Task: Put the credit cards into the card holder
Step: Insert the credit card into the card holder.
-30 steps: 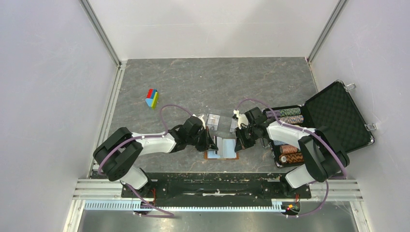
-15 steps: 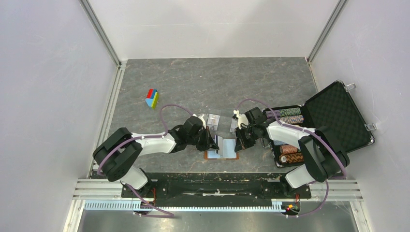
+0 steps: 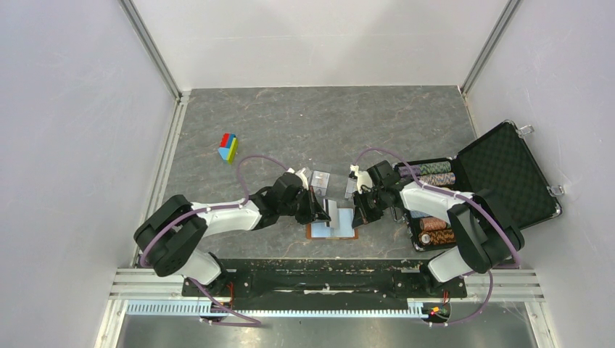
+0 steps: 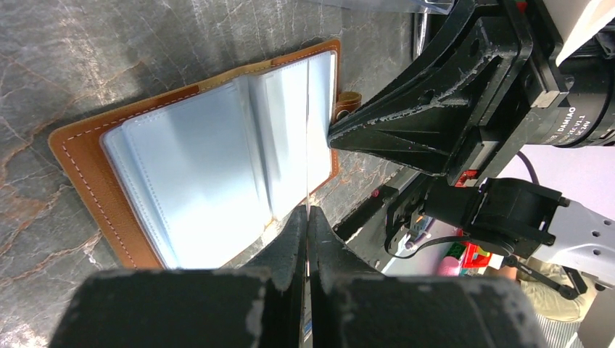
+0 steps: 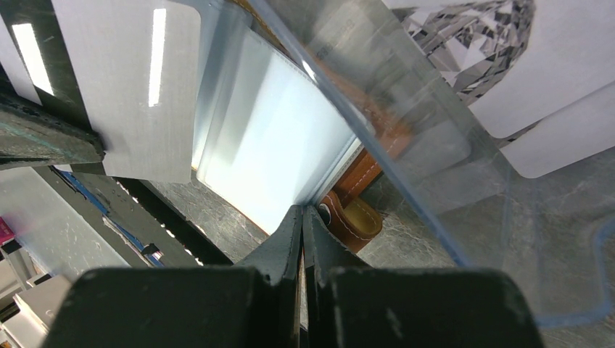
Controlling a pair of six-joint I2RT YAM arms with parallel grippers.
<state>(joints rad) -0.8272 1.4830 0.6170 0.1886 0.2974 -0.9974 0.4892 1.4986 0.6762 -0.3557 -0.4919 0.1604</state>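
The card holder (image 4: 80, 148) is laid open and flat on the table (image 3: 290, 123), near its near edge and about midway between left and right, with the clear sleeves turned upward and the brown leather cover underneath. The left gripper (image 4: 307, 212) is positioned over the holder from the left side; its fingers are pressed together on a pale card (image 5: 130, 94), which is held on edge above the sleeves, roughly over the fold. The right gripper (image 5: 302, 212) is brought in from the right side with its fingers pressed together, the tips set at the right-hand edge of the sleeves, just beside the snap tab (image 5: 355, 217); whether a sleeve is pinched between them cannot be determined. A clear plastic tray (image 5: 435, 138) is located just beyond the holder on the far side, and further white cards (image 5: 558, 65) are seen through it. An open black case (image 3: 508, 170) containing rows of chips (image 3: 435, 174) is placed at the right side of the table. A small coloured block (image 3: 228, 146) is placed well apart at the far left.
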